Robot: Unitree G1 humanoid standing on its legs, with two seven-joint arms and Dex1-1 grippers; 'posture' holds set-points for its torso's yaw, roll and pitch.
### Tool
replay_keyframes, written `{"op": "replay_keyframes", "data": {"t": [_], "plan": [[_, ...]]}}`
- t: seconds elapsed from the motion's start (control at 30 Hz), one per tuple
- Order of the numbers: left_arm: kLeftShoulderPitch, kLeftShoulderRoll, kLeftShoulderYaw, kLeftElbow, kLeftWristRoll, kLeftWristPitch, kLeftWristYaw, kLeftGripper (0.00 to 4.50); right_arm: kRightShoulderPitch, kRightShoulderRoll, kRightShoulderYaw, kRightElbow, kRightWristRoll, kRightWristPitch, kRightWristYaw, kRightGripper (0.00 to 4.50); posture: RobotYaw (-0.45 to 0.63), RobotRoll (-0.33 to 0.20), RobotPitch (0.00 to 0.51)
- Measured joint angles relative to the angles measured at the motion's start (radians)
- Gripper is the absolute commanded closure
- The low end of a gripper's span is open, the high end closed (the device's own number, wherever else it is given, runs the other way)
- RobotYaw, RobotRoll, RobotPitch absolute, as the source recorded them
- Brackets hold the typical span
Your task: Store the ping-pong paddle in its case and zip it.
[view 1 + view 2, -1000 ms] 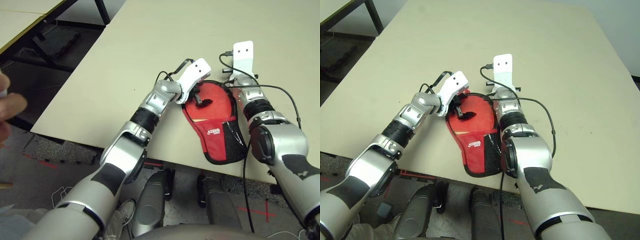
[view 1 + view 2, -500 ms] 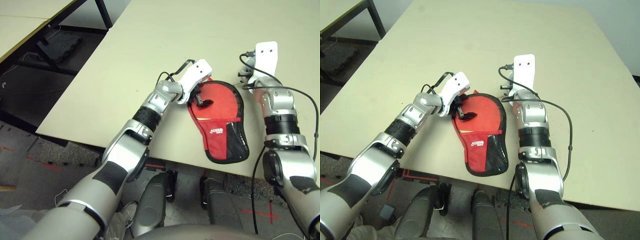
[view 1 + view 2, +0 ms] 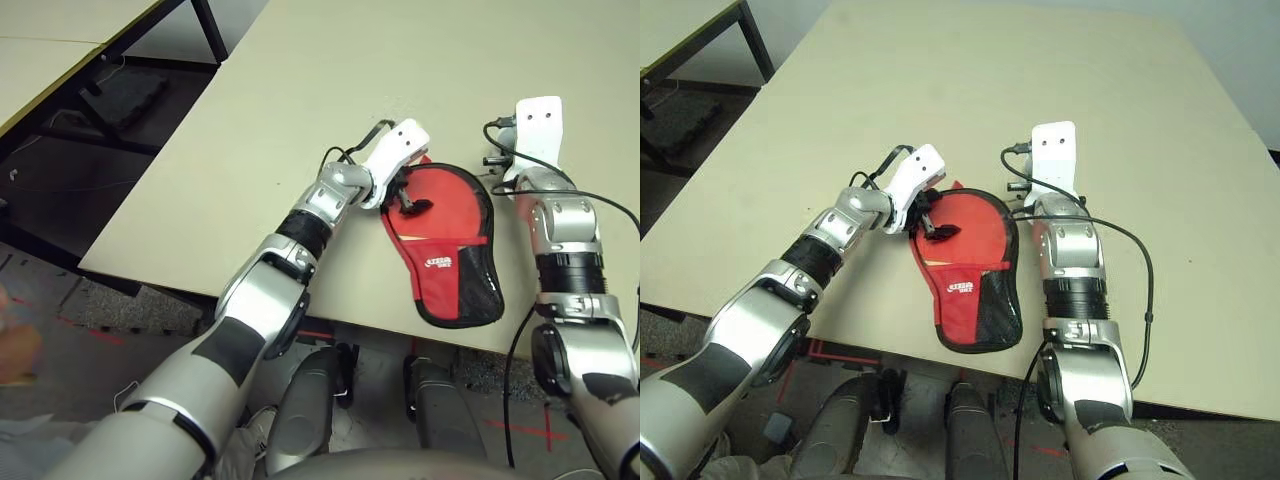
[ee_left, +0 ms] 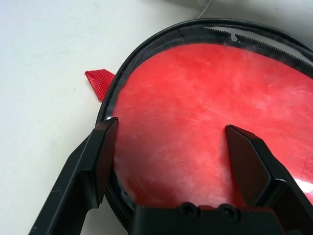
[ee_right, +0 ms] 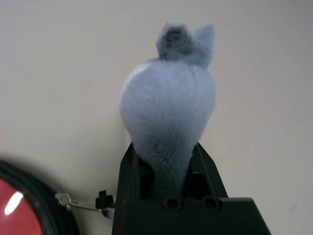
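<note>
The red case (image 3: 445, 240) lies flat near the table's front edge, round end away from me, mesh pocket (image 3: 478, 285) toward me. Through its glossy panel show the ping-pong paddle's red face (image 4: 195, 112) and a bit of its wooden handle (image 3: 408, 240). My left gripper (image 4: 172, 126) hangs open just over the round end, one finger (image 4: 105, 147) at the black zipper edging. My right gripper (image 5: 166, 147) sits on the table just right of the case's round end, shut on a grey fuzzy lump (image 5: 168, 107). A zipper pull (image 5: 100, 199) lies beside it.
A black cable (image 3: 560, 180) loops over my right forearm. The case's red fabric tab (image 4: 100, 83) sticks out on the table. The table's front edge (image 3: 300, 318) runs close below the case. A blurred hand (image 3: 15, 345) shows off the table at far left.
My right arm has swung off the case's round end to its right side, uncovering that edge. The left gripper has stayed open over the case. The camera has shifted slightly.
</note>
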Motion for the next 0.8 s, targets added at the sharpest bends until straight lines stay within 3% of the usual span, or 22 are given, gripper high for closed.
{"op": "replay_keyframes", "data": {"t": [0.27, 0.6, 0.8], "plan": [[0.002, 0.001, 0.0, 0.003, 0.013, -0.008, -0.017, 0.0, 0.178, -0.023, 0.005, -0.296, -0.002, 0.143, 0.043, 3.99, -0.16, 0.0, 0.267], [0.011, 0.004, 0.0, -0.012, 0.029, -0.009, -0.051, 0.0, 0.279, -0.009, 0.026, -0.68, 0.009, 0.471, 0.089, 3.99, -0.18, 0.0, 0.3], [0.014, 0.007, 0.0, -0.021, 0.03, -0.009, -0.071, 0.0, 0.391, -0.077, 0.025, -0.854, 0.012, 0.593, 0.138, 4.04, -0.18, 0.0, 0.307]]}}
